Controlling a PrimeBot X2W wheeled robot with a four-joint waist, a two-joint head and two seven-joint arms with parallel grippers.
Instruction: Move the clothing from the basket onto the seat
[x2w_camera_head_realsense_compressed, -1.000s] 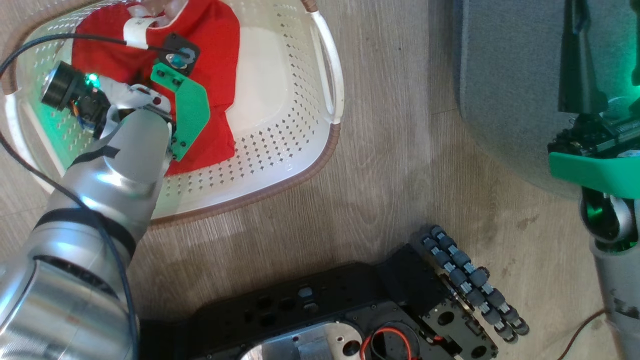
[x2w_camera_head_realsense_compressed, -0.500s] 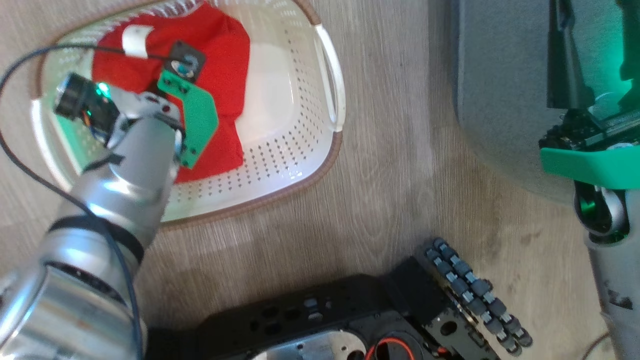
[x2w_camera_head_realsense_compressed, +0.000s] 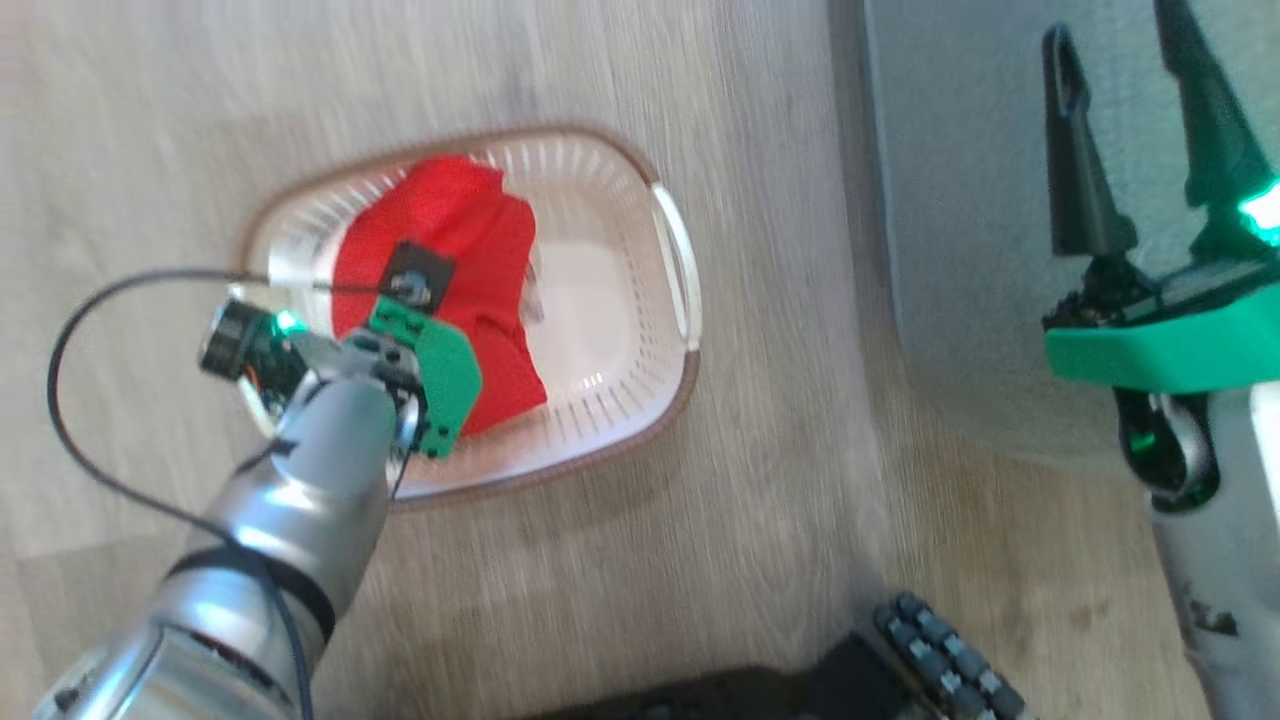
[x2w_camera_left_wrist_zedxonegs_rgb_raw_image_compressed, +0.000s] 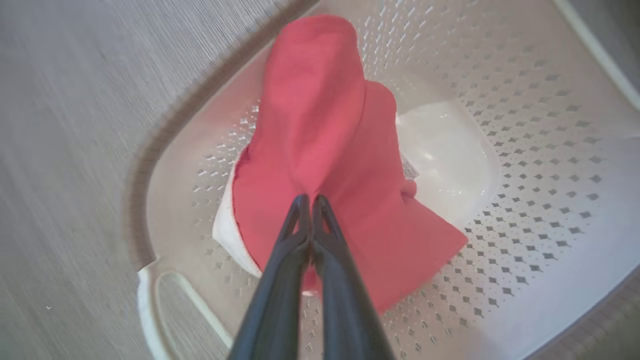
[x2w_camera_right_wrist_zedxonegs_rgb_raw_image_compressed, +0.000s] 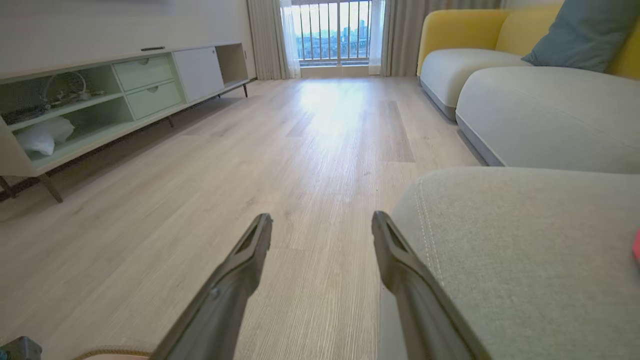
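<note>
Pinching bright red soft fabric garment (x2w_camera_left_wrist_zedxonegs_rgb_raw_image_compressed: 320, 125) with dark two-finger left gripper (x2w_camera_left_wrist_zedxonegs_rgb_raw_image_compressed: 310, 199), jaws pressed together, over cream perforated plastic basket (x2w_camera_left_wrist_zedxonegs_rgb_raw_image_compressed: 540, 150).

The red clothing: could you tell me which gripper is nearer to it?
Left. The left gripper is shut on the red clothing in the basket; the right gripper stands open at the seat edge.

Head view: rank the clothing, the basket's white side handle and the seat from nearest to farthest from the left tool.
1. The clothing, pinched in the left tool, inside the basket.
2. The white side handle, on the basket's right end.
3. The seat, farther right across the floor.
</note>
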